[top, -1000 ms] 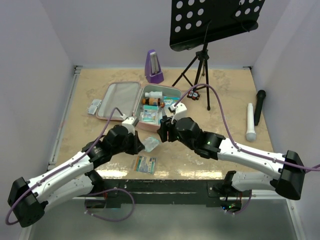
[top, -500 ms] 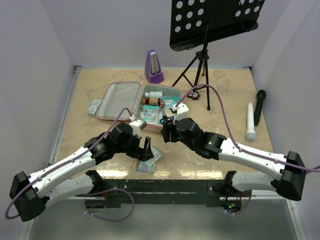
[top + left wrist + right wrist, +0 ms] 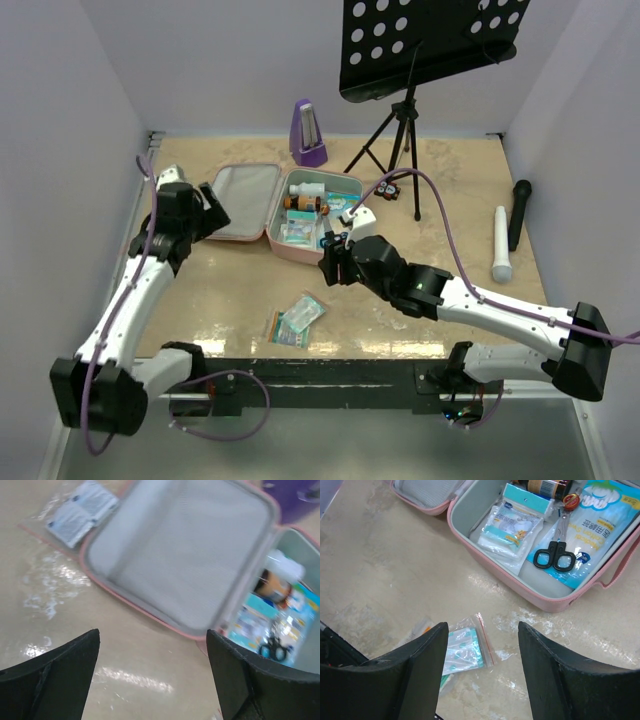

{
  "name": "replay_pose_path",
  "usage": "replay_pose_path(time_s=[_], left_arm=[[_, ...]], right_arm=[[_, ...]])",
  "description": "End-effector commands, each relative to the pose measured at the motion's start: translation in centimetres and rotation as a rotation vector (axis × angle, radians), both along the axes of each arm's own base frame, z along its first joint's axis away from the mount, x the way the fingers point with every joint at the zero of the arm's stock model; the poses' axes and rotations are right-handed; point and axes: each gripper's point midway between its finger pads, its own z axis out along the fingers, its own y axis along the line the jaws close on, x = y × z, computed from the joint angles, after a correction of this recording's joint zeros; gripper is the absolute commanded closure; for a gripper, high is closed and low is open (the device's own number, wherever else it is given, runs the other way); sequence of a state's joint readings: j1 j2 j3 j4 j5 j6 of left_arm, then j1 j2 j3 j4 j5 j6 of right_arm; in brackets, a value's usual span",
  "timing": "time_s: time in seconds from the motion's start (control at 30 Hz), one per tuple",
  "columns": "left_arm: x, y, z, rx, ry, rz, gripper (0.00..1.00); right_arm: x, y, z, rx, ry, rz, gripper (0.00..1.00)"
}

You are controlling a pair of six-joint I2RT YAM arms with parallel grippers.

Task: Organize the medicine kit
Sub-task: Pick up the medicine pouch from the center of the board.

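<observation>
Pink soft-sided zip medicine kit (image 3: 240, 200): lying open mid-table, partly filled. Clear-bagged teal sachets (image 3: 300, 318) and white sachets (image 3: 188, 213) lying outside, awaiting packing. Hanging agape, holding nothing: left gripper (image 3: 152, 635), right gripper (image 3: 482, 627).

You'll see the pink medicine kit (image 3: 241, 200) lying unzipped and flat at the far middle of the tabletop (image 3: 230, 290), grey-lined lid spread left, right half holding packets (image 3: 512, 524) and scissors (image 3: 555, 557).
</observation>
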State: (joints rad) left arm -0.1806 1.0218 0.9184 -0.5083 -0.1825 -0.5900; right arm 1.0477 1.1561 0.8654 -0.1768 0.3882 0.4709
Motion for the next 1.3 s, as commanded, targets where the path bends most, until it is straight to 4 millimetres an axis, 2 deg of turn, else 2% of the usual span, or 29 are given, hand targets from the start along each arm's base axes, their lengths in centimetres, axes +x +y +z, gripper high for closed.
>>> replay_pose_path(time_s=[0.0, 0.07, 0.1, 0.23, 0.4, 0.6, 0.8, 0.9, 1.0, 1.1, 1.27], left_arm=[[2.8, 5.3, -3.9, -0.048, 0.055, 0.213, 0.11], [3.9, 7.6, -5.0, -0.059, 0.073, 0.289, 0.14], [4.6, 8.2, -5.9, -0.054, 0.089, 0.305, 0.15], [6.8, 10.5, -7.0, -0.033, 0.104, 0.371, 0.16], [9.9, 12.5, -7.5, 0.01, 0.083, 0.419, 0.14], [12.1, 14.1, -10.3, 0.062, 0.163, 0.461, 0.13], [12.6, 15.4, -13.3, 0.129, 0.261, 0.472, 0.14], [12.6, 16.0, -14.4, 0.148, 0.309, 0.474, 0.19], [12.3, 16.1, -15.4, 0.156, 0.343, 0.468, 0.27], [11.0, 16.4, -16.8, 0.153, 0.384, 0.488, 0.36], [9.4, 16.7, -18.2, 0.121, 0.407, 0.484, 0.57]], right_arm=[[-0.1, 1.3, 2.4, 0.089, -0.035, 0.048, 0.38], [-0.3, 1.4, 2.2, 0.088, -0.033, 0.061, 0.38], [-0.3, 1.5, 2.0, 0.091, -0.032, 0.065, 0.38], [-0.7, 2.0, 1.8, 0.106, -0.025, 0.094, 0.38], [-1.2, 2.6, 1.1, 0.126, -0.002, 0.126, 0.38], [-1.5, 2.2, 0.4, 0.116, 0.012, 0.122, 0.38], [-1.4, 2.1, 0.9, 0.107, 0.01, 0.122, 0.38], [-1.3, 2.2, 1.2, 0.111, 0.009, 0.118, 0.38], [-1.2, 2.4, 1.0, 0.105, 0.013, 0.116, 0.38], [-1.0, 2.5, 1.0, 0.094, 0.012, 0.112, 0.39], [-1.1, 2.4, 1.3, 0.092, 0.01, 0.114, 0.39]])
